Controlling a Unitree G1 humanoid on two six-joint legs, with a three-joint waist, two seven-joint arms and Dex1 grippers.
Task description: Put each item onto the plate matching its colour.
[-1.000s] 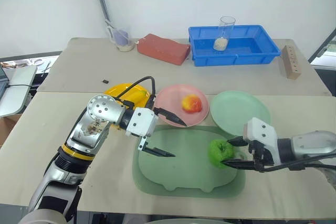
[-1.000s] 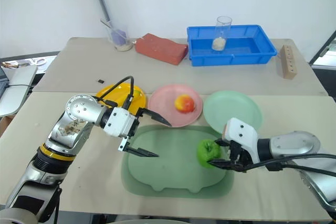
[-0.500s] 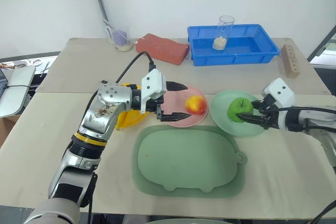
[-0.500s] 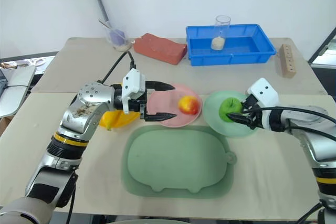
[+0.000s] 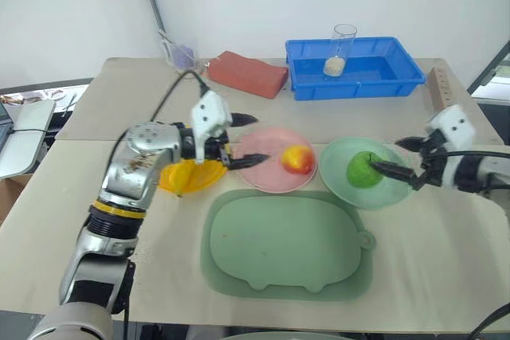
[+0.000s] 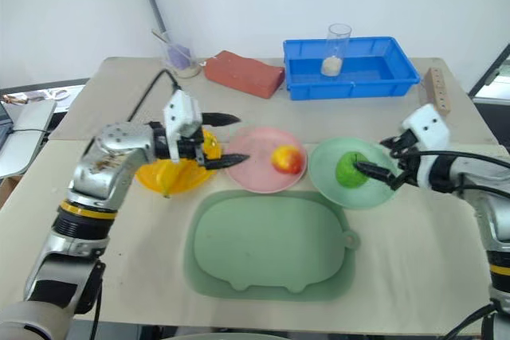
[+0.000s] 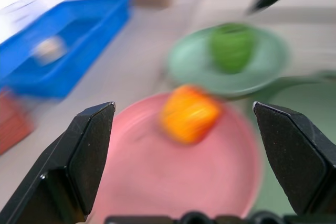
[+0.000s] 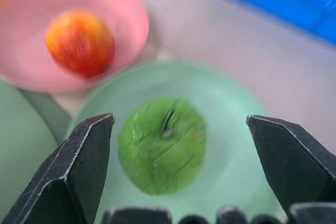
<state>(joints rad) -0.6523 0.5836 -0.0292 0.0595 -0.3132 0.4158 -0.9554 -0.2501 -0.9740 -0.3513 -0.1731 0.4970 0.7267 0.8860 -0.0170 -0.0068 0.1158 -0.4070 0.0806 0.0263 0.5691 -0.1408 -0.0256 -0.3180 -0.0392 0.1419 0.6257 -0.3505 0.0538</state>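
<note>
The right end effector stands with its fingers spread wide and empty in the left eye view, just to the right of the green apple, which sits free on the mint green plate, a sign that the colour match is made. Left of that plate the peach-like fruit rests on the pink plate, and left again the left end effector, fingers wide apart and holding nothing, hovers between the pink plate and the yellow plate, where yellow fruit, likely the banana, lies. In the left wrist view its two fingers frame the peach-like fruit with the green apple beyond, touching neither. In the right wrist view the spread fingers flank the green apple on the mint green plate without contact, so the sorting looks finished.
</note>
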